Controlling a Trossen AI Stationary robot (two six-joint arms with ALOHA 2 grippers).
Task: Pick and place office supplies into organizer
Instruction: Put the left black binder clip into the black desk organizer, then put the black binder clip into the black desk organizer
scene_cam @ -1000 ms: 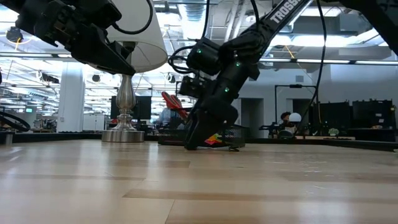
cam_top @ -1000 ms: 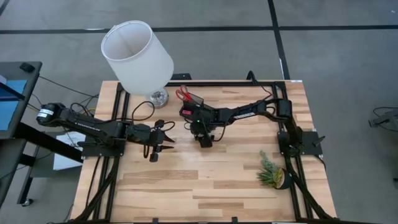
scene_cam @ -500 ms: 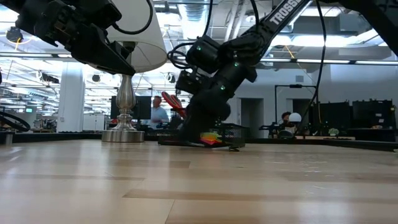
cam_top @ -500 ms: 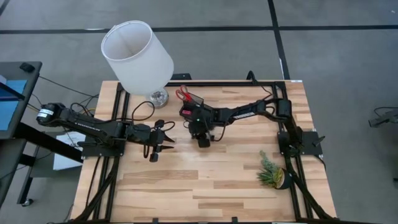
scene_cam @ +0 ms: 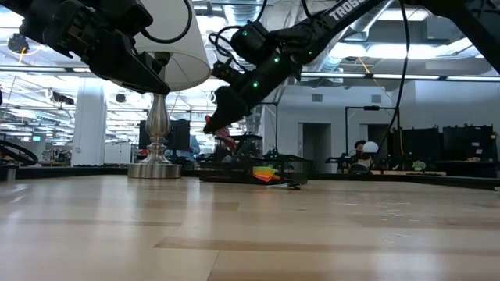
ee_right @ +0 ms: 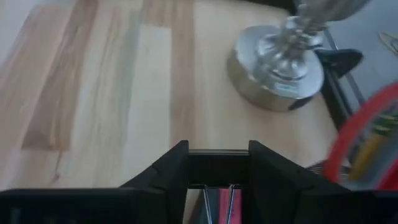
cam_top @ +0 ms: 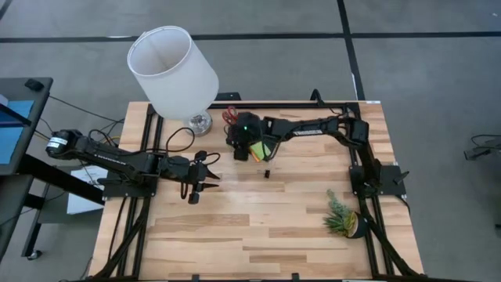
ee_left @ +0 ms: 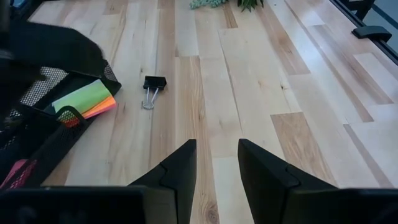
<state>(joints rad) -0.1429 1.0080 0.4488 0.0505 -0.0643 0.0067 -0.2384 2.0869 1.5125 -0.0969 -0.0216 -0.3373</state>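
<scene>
My right end effector pinches a clip above the black mesh organizer; one black binder clip awaits on the desk.

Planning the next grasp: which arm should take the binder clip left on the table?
Probably left. The binder clip lies on bare wood beside the organizer, straight ahead of the open, empty left pincer. The right pincer is up over the organizer, shut on another clip.
</scene>
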